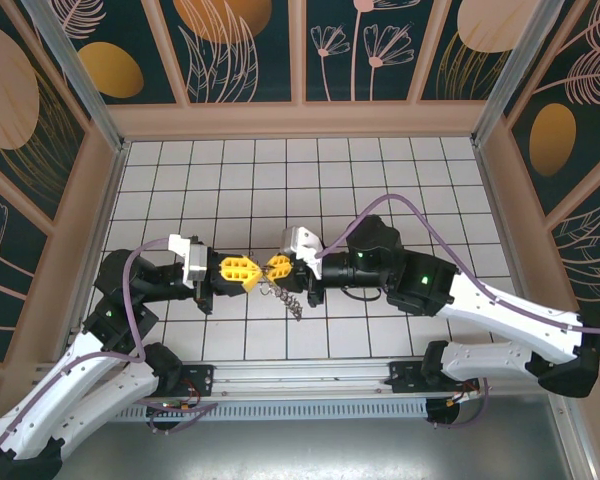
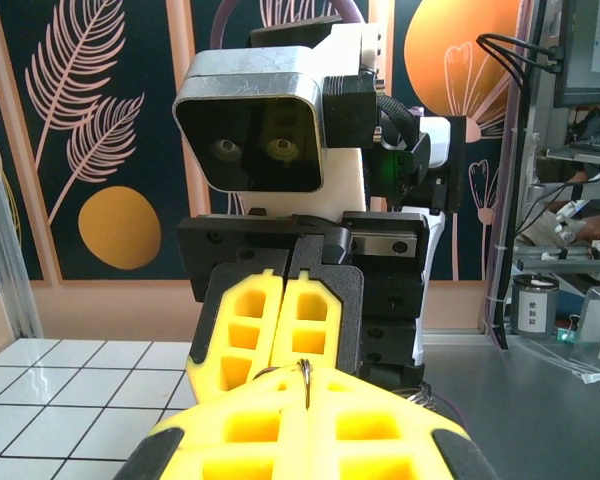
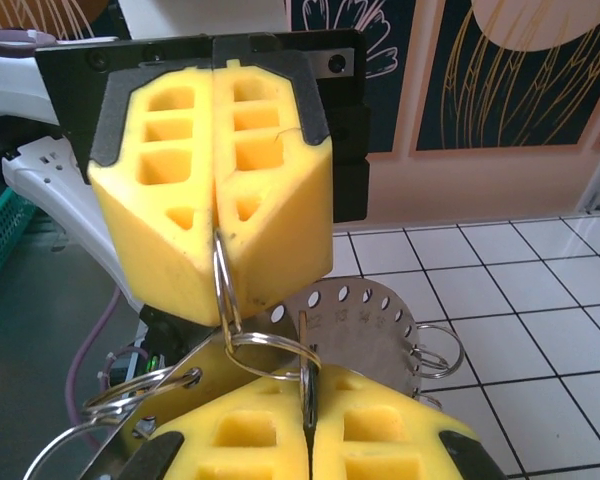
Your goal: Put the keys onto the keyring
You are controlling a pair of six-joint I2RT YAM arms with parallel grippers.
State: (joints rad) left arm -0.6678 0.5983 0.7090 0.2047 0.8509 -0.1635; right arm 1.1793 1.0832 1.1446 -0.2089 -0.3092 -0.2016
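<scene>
Slippage looms: left gripper pinches one wire loop, right gripper clamps another at its 5 o'clock; tugging apart could drop the keyring.

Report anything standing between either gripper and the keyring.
Nothing visible does. The left gripper and right gripper meet tip to tip, each already shut on the wire-loop fringe of the keyring, whose holed plate sits right behind them.

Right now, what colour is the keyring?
The keyring is silvery grey, holes along its rim; clearest in the right wrist view.
</scene>
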